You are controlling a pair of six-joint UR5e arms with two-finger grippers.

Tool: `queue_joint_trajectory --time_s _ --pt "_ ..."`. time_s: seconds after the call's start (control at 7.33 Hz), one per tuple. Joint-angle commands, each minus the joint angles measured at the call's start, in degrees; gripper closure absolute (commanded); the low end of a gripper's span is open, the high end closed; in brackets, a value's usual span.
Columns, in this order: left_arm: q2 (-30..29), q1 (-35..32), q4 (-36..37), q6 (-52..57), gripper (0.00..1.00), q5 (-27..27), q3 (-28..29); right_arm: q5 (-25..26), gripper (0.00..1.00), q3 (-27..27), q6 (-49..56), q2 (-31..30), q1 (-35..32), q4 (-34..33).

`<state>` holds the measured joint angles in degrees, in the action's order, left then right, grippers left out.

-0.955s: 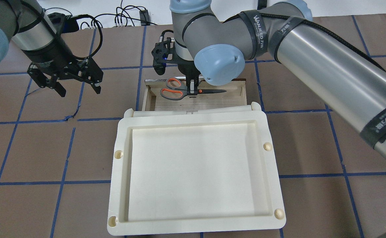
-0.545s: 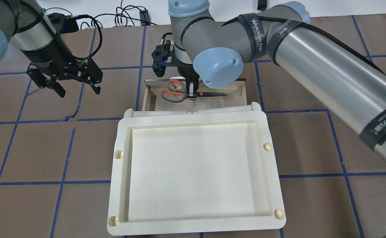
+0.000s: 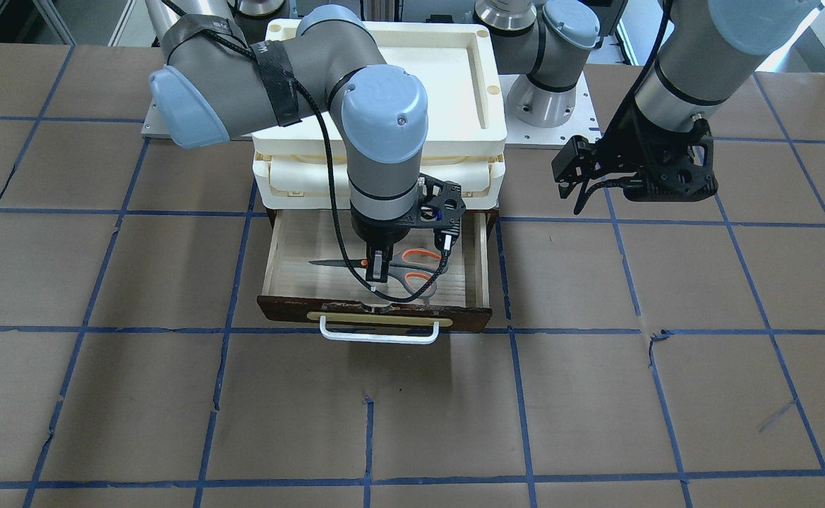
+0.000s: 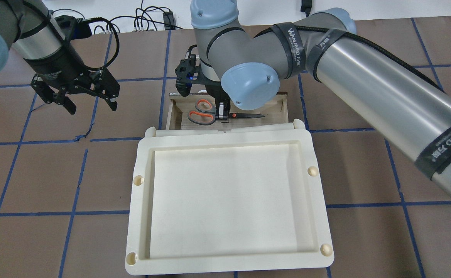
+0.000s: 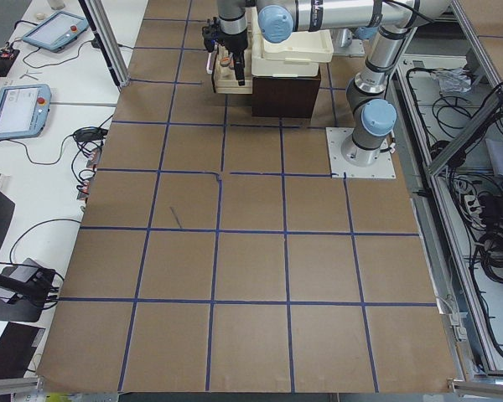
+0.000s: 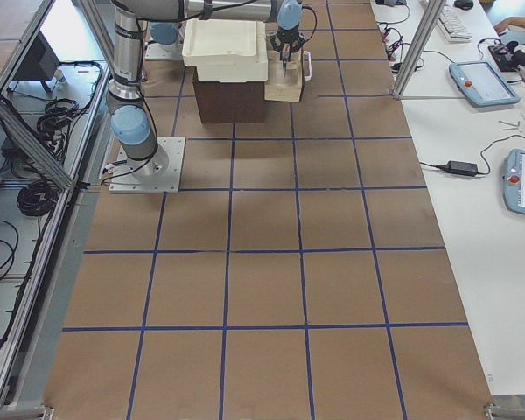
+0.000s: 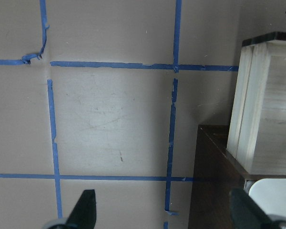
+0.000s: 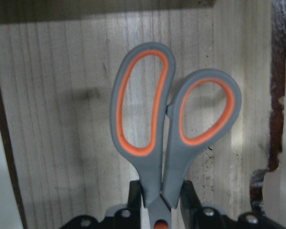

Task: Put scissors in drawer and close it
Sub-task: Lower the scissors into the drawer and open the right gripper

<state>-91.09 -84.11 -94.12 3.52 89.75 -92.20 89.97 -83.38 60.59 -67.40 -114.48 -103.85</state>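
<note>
The scissors (image 4: 202, 116), with grey-and-orange handles and dark blades, lie level inside the open pale-wood drawer (image 4: 275, 110). My right gripper (image 4: 222, 114) is shut on the scissors near their pivot and points straight down into the drawer. In the front view the scissors (image 3: 418, 271) hang in the right gripper (image 3: 377, 271) behind the drawer's dark front (image 3: 278, 308) and white bar handle (image 3: 379, 339). The right wrist view shows the handles (image 8: 171, 129) close over the drawer floor. My left gripper (image 4: 92, 105) is open and empty above the table, left of the drawer; it also shows in the front view (image 3: 585, 190).
A cream plastic tray (image 4: 229, 256) sits on top of the cabinet, over the drawer's rear part. The dark cabinet corner (image 7: 214, 181) shows beside the left gripper. Cables (image 4: 148, 19) lie at the table's far edge.
My right gripper has lowered the scissors deeper into the drawer, still holding them. The left arm has not moved.
</note>
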Motion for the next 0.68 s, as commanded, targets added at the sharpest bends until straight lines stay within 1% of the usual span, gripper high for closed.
queue_joint_trajectory --time_s 0.0,0.14,0.27,0.41,0.55 --pt "0.04 0.00 0.08 0.08 0.00 0.07 -0.61 -0.23 0.60 -0.12 -0.03 0.25 -0.04 -0.04" --pt "0.12 0.00 0.08 0.08 0.00 0.07 -0.35 -0.58 0.36 -0.12 -0.03 0.42 -0.04 -0.04" --pt "0.12 0.00 0.25 0.08 0.00 -0.02 -0.09 -0.67 0.29 -0.03 -0.29 0.25 -0.04 -0.04" --pt "0.12 0.00 0.25 0.08 0.00 -0.02 -0.09 0.20 0.25 0.32 -2.39 -0.36 -0.04 0.05" --pt "0.12 0.00 0.25 -0.01 0.00 -0.02 0.00 0.38 0.25 1.19 -3.10 -1.93 0.40 0.40"
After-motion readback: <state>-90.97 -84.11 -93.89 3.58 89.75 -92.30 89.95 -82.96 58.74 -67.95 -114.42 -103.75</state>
